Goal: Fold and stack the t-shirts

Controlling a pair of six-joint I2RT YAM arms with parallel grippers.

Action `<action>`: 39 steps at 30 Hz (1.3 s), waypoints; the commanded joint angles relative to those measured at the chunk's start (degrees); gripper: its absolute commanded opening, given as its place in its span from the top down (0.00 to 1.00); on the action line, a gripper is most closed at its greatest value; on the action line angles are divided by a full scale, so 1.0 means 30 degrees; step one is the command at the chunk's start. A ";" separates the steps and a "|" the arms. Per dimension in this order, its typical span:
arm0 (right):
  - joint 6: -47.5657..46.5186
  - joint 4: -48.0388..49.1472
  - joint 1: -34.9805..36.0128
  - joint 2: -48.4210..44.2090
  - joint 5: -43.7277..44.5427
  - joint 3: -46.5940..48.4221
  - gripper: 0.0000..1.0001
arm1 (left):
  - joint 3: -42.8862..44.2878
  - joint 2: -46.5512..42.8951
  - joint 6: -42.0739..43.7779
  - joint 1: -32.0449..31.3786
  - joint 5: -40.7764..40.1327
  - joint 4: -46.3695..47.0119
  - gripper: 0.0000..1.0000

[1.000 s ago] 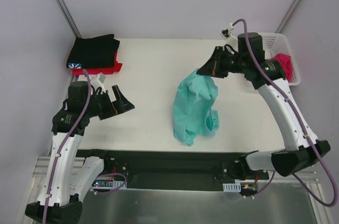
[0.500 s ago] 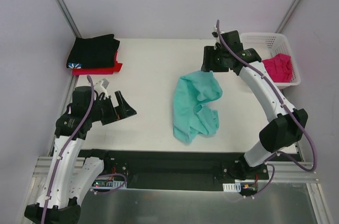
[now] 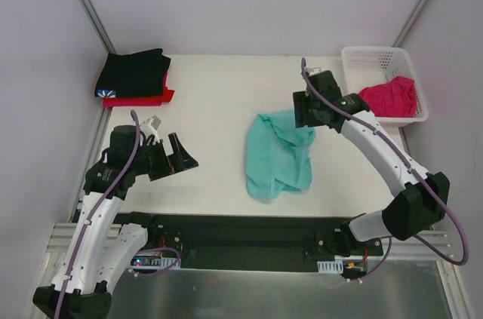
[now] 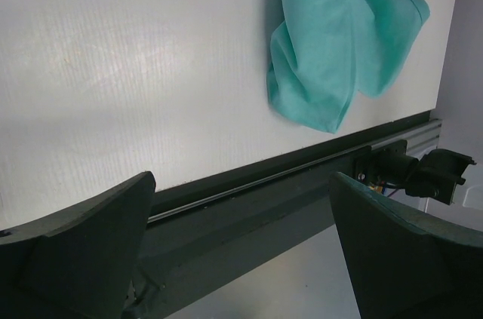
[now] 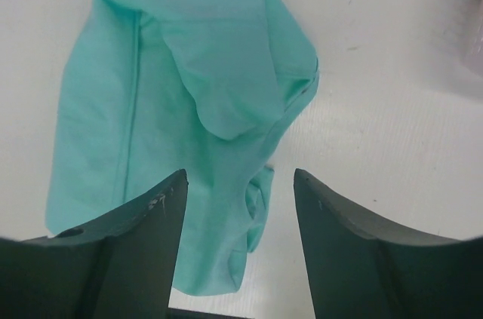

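Observation:
A teal-green t-shirt (image 3: 278, 154) lies crumpled in the middle of the table; it also shows in the left wrist view (image 4: 339, 40) and the right wrist view (image 5: 189, 100). My right gripper (image 3: 305, 114) hovers over the shirt's far edge, open, with nothing between its fingers (image 5: 238, 176). At the back left a folded black t-shirt (image 3: 134, 72) rests on a red t-shirt (image 3: 147, 99). A magenta-pink t-shirt (image 3: 389, 96) lies bunched in the basket. My left gripper (image 3: 183, 154) stands wide open and empty near the table's front left (image 4: 241, 183), well apart from the teal shirt.
A white lattice basket (image 3: 362, 51) stands at the back right corner. The table's dark front rail (image 4: 302, 176) runs along the table's front edge. Walls close in the table on the left, back and right.
My right gripper has opened and let go of the teal-green shirt, which dropped and settled on the table. The right arm then moved down over it. The left arm shifted slightly right.

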 commanded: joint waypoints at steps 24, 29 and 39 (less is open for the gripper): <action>-0.0106 -0.1977 0.4420 0.8526 0.8034 0.1668 0.44 | -0.0551 0.0753 -0.1250 -0.2655 -0.1508 0.1455 0.01; 0.0510 -0.2359 0.4918 0.8206 0.7565 0.1522 0.44 | -0.0492 0.1017 -0.1221 -0.2655 -0.1596 0.1514 0.01; 0.0658 -0.2157 0.5300 0.9815 0.8119 0.0966 0.46 | -0.0580 0.1077 -0.1309 -0.2802 -0.1538 0.1749 0.01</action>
